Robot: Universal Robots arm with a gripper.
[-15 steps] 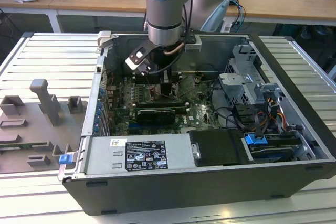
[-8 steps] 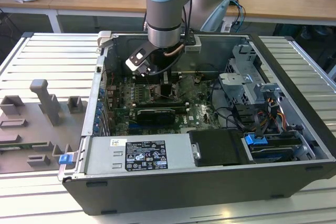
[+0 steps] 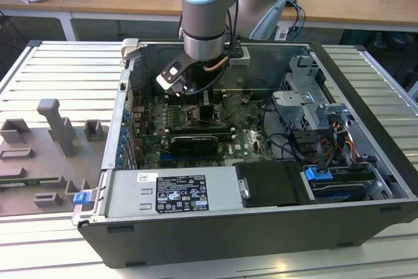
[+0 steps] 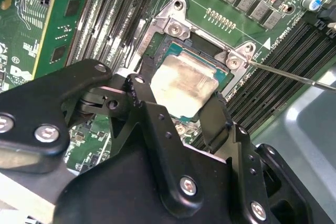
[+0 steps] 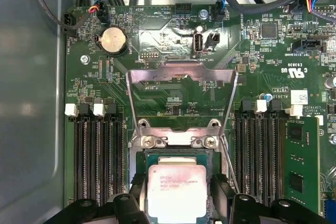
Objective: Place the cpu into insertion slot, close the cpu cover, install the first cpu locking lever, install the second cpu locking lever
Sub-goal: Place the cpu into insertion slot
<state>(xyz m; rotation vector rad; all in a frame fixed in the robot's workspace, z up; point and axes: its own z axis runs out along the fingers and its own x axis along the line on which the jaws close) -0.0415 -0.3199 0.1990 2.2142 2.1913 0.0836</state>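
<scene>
Gripper [image 5: 176,199] wide, fingers [image 4: 143,95] pinching opposite edges of the cpu [image 5: 176,190], which sits squarely at the insertion slot [image 5: 173,154] on the green motherboard [image 5: 262,66]. Seated or just above, can't tell. Cpu cover [image 5: 181,72] swung open off the slot's hinge edge, with a thin locking lever [image 5: 229,169] loose alongside.

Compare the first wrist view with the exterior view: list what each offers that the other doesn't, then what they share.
The first wrist view offers, close up: the cpu held by the gripper, the cpu cover swung open, and a coin battery. The exterior view offers instead: the arm, the whole computer case, its power supply, and grey fixtures at that view's left. Shared: the green motherboard.
</scene>
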